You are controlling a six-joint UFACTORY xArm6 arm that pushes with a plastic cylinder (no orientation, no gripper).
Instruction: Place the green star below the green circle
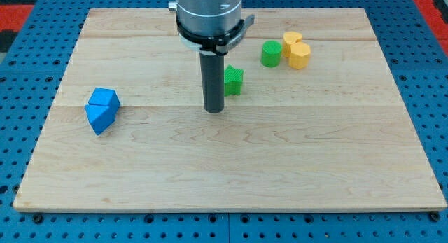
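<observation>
The green star [234,80] lies on the wooden board just above the middle, partly hidden behind my rod. The green circle [271,53] is up and to the right of it, near the view's top. My tip [213,110] rests on the board just left of and slightly below the green star, close to it; I cannot tell whether they touch.
A yellow heart-shaped block [297,50] sits right beside the green circle on its right. A blue block [102,109] of angular shape lies at the view's left. The wooden board [231,166] lies on a blue pegboard table.
</observation>
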